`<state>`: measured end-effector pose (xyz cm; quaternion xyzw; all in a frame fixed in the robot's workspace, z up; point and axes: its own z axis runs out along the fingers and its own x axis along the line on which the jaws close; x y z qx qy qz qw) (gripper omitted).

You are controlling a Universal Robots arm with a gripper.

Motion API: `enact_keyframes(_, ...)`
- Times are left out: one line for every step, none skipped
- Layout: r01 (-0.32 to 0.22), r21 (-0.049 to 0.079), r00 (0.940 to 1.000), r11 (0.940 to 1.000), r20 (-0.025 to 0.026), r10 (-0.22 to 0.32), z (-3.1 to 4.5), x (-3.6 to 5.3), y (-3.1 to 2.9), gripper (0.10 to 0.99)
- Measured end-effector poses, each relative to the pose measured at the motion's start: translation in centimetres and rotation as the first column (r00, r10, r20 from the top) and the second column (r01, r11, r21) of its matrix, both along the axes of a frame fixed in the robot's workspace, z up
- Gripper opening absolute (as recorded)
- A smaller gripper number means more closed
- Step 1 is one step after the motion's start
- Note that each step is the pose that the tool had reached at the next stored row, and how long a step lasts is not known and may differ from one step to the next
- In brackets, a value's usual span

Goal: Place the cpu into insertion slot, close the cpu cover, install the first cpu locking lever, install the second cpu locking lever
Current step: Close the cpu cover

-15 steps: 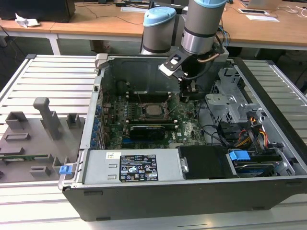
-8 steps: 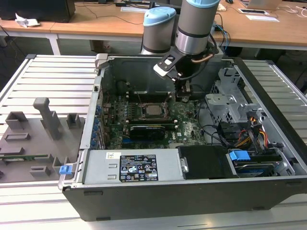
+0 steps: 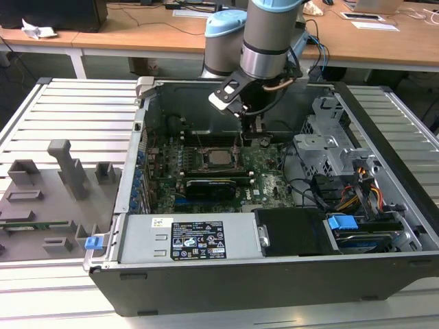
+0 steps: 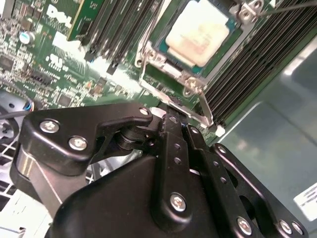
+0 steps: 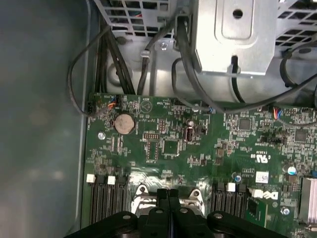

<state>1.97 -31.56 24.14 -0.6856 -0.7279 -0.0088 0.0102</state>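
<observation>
**Jaws Closed at the Socket's Edge, Cpu Seated**

The jaws were closed. In both wrist views their two black halves were pressed together with only a seam between them, and it could not be told whether anything thin was pinched at the tips. In the second wrist view a silver locking lever (image 4: 204,106) slanted away from a corner of the socket, just beside the jaws; contact between them could not be made out. Past the lever the cpu (image 4: 198,32) lay flat in the insertion slot (image 4: 170,67). Its pale metal top lay uncovered, with the cpu cover (image 4: 157,58) standing open at the socket's edge. Long black memory slots (image 4: 257,54) ran along both sides of the socket.

In the first wrist view the green motherboard (image 5: 198,148) spread away from the jaws and carried a round coin cell (image 5: 124,123). Beyond the board, black cables (image 5: 185,74) led up beside a grey metal drive cage (image 5: 237,34).

In the exterior view the arm (image 3: 271,34) reached down into the open computer case (image 3: 206,281), with the jaws just to the exterior view's right of the cpu. A black card with a grille (image 3: 212,186) sat on the camera's side of the cpu, with the power supply (image 3: 195,240) nearer to the camera than the card. A grey fixture tray (image 3: 55,192) rested on the slatted tabletop (image 3: 75,110) at the exterior view's left of the case.
</observation>
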Motion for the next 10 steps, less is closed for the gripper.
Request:
enact_keyframes(0.000, 0.000, 1.0000, 1.0000, 0.0000, 0.000, -0.03, -0.17, 0.00, 0.106)
enact_keyframes(0.000, 0.000, 1.0000, 1.0000, 0.0000, 0.000, -0.07, -0.35, 0.01, 0.106)
enact_keyframes(0.000, 0.000, 1.0000, 1.0000, 0.0000, 0.000, -0.10, -0.54, 0.01, 0.106)
enact_keyframes(0.000, 0.000, 1.0000, 1.0000, 0.0001, 0.000, -0.16, -0.86, 0.02, 0.106)
enact_keyframes(0.000, 0.000, 1.0000, 1.0000, 0.0001, 0.000, -0.20, -1.03, 0.03, 0.106)
enact_keyframes(0.000, 0.000, 1.0000, 1.0000, 0.0001, 0.000, -0.25, -1.17, 0.03, 0.106)
enact_keyframes(0.000, 0.000, 1.0000, 1.0000, 0.0000, 0.000, -0.33, -1.37, 0.04, 0.106)
enact_keyframes(0.000, 0.000, 1.0000, 1.0000, 0.0001, 0.000, -0.41, -1.54, 0.06, 0.106)
enact_keyframes(0.000, 0.000, 1.0000, 1.0000, 0.0000, 0.000, -0.46, -1.64, 0.07, 0.106)
enact_keyframes(0.000, 0.000, 1.0000, 1.0000, 0.0000, 0.000, -0.49, -1.77, 0.08, 0.106)
